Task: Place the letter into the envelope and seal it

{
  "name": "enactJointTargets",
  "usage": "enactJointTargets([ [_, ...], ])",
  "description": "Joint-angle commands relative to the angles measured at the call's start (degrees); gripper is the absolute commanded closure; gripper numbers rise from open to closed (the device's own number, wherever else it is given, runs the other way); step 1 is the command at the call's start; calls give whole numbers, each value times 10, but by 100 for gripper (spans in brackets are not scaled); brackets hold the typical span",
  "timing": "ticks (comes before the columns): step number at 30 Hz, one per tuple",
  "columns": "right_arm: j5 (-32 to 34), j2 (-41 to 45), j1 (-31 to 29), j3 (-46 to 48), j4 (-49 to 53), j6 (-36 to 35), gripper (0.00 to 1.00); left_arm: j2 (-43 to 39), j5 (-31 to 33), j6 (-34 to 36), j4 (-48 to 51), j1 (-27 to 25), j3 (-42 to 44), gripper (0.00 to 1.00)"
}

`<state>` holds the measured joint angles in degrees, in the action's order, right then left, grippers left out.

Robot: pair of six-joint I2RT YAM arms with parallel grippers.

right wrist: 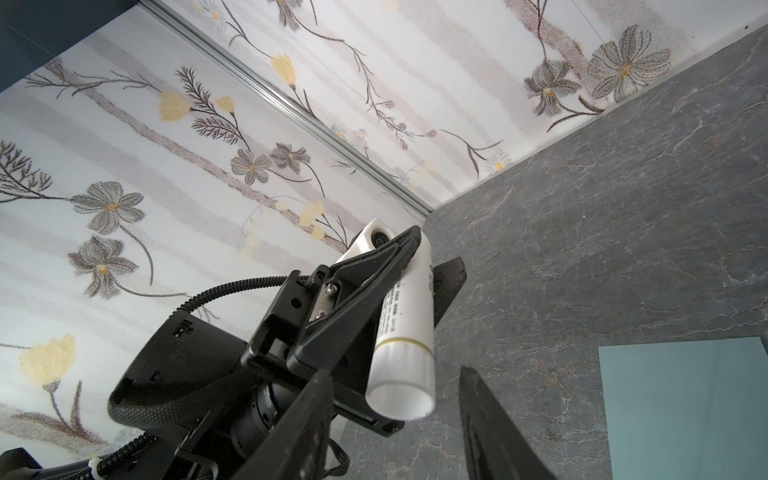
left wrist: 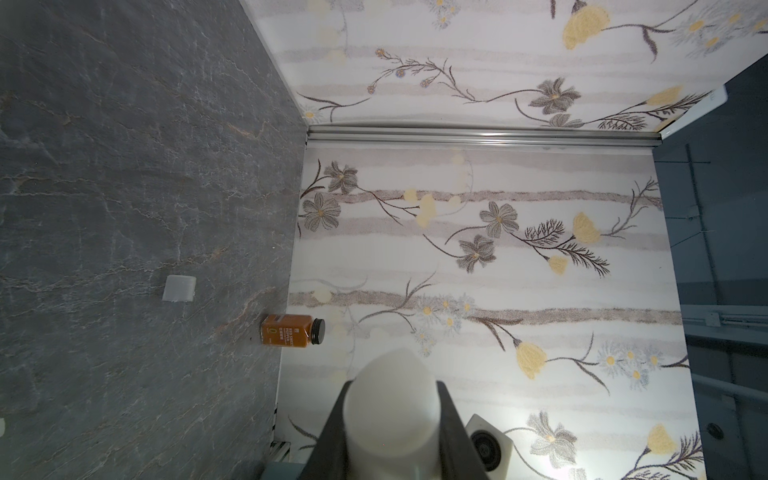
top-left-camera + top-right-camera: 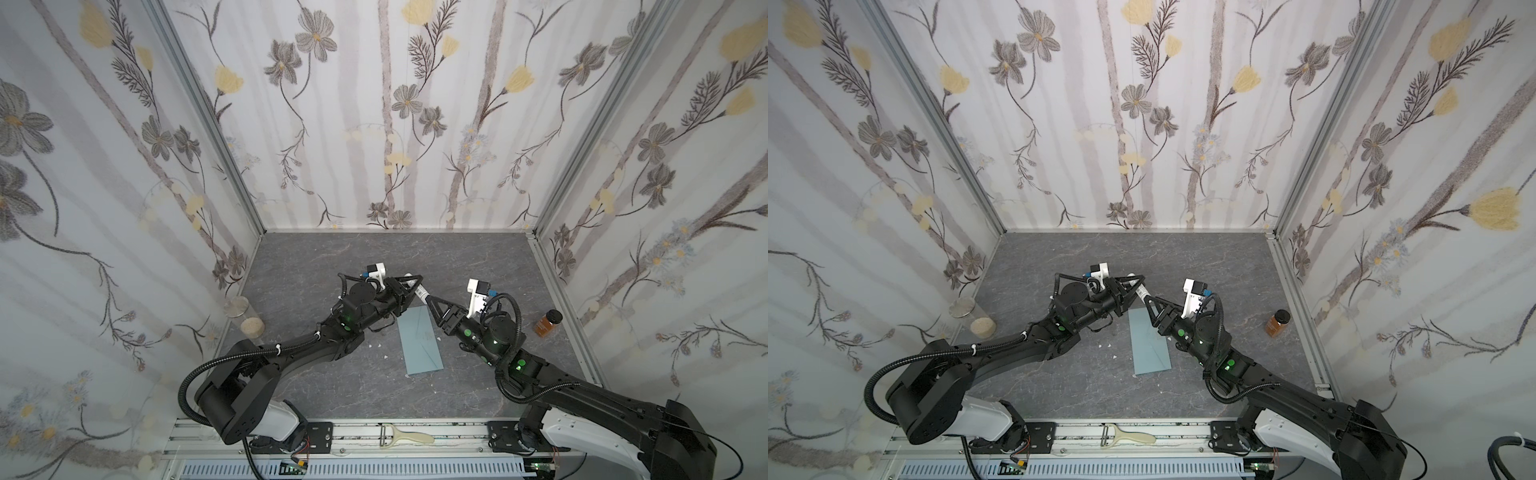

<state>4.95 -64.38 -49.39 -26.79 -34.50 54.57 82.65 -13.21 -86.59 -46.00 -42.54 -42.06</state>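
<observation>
Currently, item by item:

- Left fingers (image 1: 365, 286): clenched on a white glue stick (image 1: 405, 332), gripping its barrel. The stick hangs slanted above the table (image 3: 316, 266), with a gold band near its free end.
- Right fingers (image 1: 490, 415): released and spread to either side of the stick's free end. A gap shows on both sides, so there is no contact.
- Envelope (image 3: 419, 345): dusty blue-grey, lying flat on the table between the two arms. Its far short edge sits below the meeting fingers in both top views, and faint diagonal creases cross its face.
- Paper scraps (image 3: 378, 345): a few white flecks on the table, just left of the envelope.
- White piece (image 2: 179, 288): small and squarish, on the table near the amber bottle. What it is cannot be told.
- Amber bottle (image 3: 547, 323): black cap, standing by the right wall.
- Clear jar (image 3: 245, 316): by the left wall.
- Peeler (image 3: 405, 436): pale handle, lying on the front rail, off the table.
</observation>
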Motion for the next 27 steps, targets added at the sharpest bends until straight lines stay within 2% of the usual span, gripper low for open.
enactJointTargets([
  [1,-9,-12,1,-10,-32,12,53,2,8,-3,-28,-1,-5,100],
  [17,-14,-29,2,-33,2,1,72,3,11,-4,-30,-2,-1,100],
  [21,-8,-33,2,-52,42,-12,71,2,10,-4,-30,-2,-1,100],
  [23,-10,-36,2,-58,51,-16,62,3,11,-4,-30,-2,0,100],
  [24,-10,-36,1,-60,53,-17,61,3,11,-4,-30,-2,0,100],
  [27,-8,-37,1,-63,54,-19,66,5,11,-6,-30,-2,1,100],
])
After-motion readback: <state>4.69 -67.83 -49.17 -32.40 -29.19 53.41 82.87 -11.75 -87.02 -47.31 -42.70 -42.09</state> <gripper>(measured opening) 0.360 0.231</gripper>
